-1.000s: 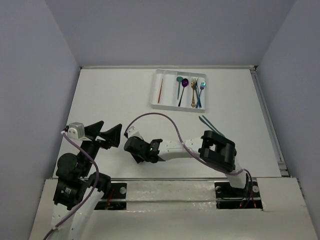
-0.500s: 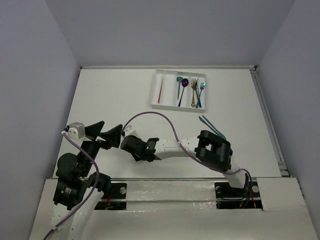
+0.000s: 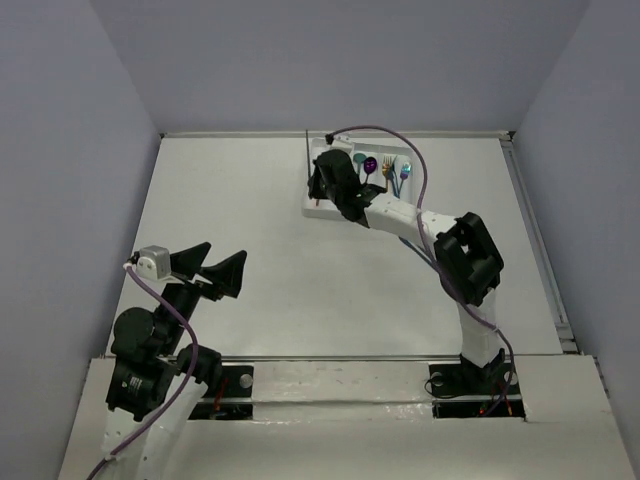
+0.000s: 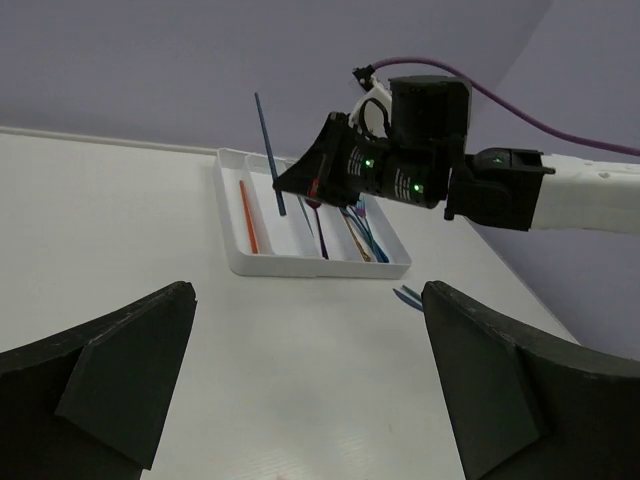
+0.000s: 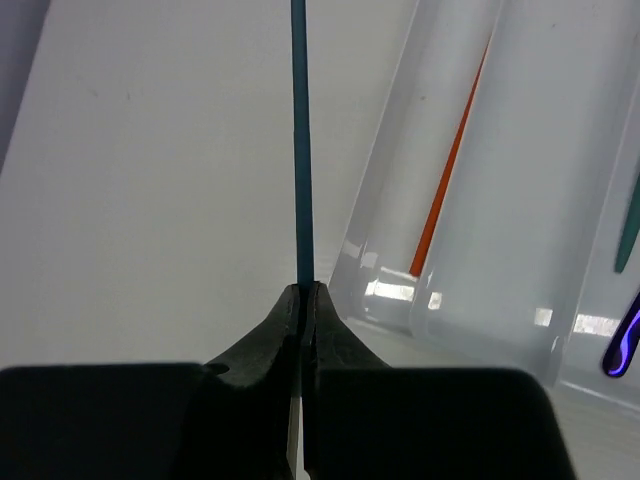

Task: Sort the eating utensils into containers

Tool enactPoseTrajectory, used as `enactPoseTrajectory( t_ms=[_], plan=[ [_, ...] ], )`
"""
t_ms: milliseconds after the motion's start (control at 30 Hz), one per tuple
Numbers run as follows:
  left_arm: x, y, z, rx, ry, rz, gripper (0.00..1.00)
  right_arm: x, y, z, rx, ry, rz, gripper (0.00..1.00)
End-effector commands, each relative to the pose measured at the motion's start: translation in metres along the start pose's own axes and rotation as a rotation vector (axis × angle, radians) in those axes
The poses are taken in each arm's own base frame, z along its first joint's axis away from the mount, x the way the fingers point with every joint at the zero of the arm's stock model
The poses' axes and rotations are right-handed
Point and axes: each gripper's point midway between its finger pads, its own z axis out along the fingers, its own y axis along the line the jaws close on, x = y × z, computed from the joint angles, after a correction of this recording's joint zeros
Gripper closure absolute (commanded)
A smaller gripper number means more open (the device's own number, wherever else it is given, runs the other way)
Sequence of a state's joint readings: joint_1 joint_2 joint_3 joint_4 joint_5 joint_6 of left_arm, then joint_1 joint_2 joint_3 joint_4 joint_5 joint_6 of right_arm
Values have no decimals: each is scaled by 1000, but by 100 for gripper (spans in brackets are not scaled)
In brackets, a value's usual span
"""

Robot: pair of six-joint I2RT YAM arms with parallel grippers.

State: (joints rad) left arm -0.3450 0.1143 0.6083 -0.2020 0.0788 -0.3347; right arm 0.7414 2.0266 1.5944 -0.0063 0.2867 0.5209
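Pinching a slim teal-blue metal chopstick (image 5: 299,150) between its black fingertips, the right gripper (image 5: 305,295) has its jaws pressed together on the stick's lower end. The stick stands nearly upright, held in the air at the left end of the white rectangular plastic tray (image 4: 300,268). From the wrist view it lines up just outside the tray's outer wall. Whether it hangs over a compartment or over bare table, I cannot tell.

The tray is glossy, with long narrow parallel compartments. A thin red-orange chopstick (image 5: 450,170) lies alone along the leftmost one. Further right lie a shiny purple spoon (image 3: 371,163), a gold fork (image 3: 388,170) and a teal iridescent spoon (image 3: 405,170), partly hidden behind the right arm's wrist. A purple cable (image 3: 380,130) loops over the tray's far edge.

On the matte white table (image 3: 230,200), a pair of teal chopsticks (image 4: 405,295) lies near the tray's right end, apart from it. The left gripper (image 3: 222,255) hangs well apart from the tray near the table's near edge, its wedge-shaped black fingers spread wide and holding nothing.
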Motion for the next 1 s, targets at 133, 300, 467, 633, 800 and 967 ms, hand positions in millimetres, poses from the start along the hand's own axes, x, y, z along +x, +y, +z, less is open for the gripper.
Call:
enactPoseTrajectory(
  t_ms=[133,300,467,633,800,967],
  plan=[
    [-11,-13,1,61,-37,-4,1,-58,-7,58,9,-131,176,100],
    [-11,-13,1,59,-36,-2,1,-52,-13,79,30,-129,221,100],
    [-10,-14,1,63,-33,-1,1,-36,-28,88,56,-116,255,100],
    [-11,-14,1,62,-37,1,1,-19,-36,94,79,-86,257,100],
    [-11,-13,1,62,-35,1,1,-2,-51,98,112,-54,259,97],
    [-11,-13,1,61,-34,1,1,0,-59,97,118,-53,276,92]
  ],
)
